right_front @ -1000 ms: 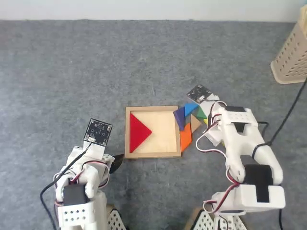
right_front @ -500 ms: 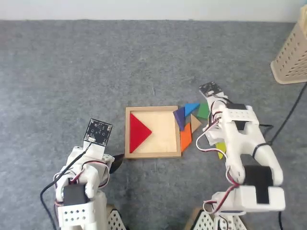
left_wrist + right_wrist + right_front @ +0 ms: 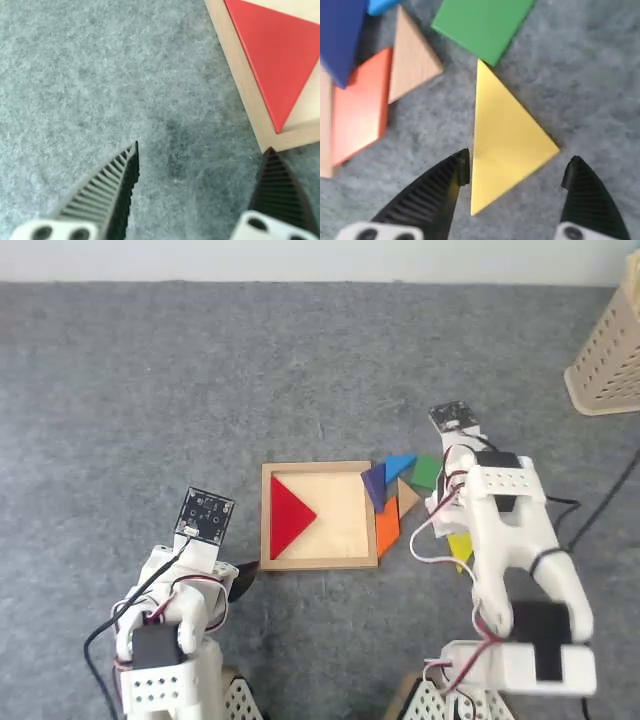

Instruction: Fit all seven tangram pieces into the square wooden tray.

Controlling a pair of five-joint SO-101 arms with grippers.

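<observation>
Left gripper [image 3: 202,150]: at the near left, just beside the near-left corner of the square wooden tray [image 3: 266,540]; jaws spread wide over bare grey carpet [image 3: 150,390]; nothing held.

Tray: centre of the scene; the red triangle [image 3: 288,515] lies flat in its left half with its long edge against the left wall; remainder of the floor bare; judged one piece of seven seated.

Loose pieces, clustered just right of the tray: purple piece [image 3: 374,486], which appears to lap over the right rim; blue piece [image 3: 399,465] on the far side; orange piece [image 3: 387,531] on the near side; wooden triangle [image 3: 407,499]; green piece [image 3: 427,472] further right.

Yellow triangle [image 3: 505,135]: flat on the carpet, rightmost of the group, near side of the green piece and touching it with its far tip.

Right gripper [image 3: 517,165]: directly above the yellow triangle; jaws wide open, empty, one finger to each side of the piece. Governing relation: the triangle's long edge runs along the fingers' own direction, close to one finger, with the opposite corner pointing toward the other; a closure would therefore span its shorter width. The right arm is much the nearer to this piece.

Basket [image 3: 610,350]: far right edge.
</observation>
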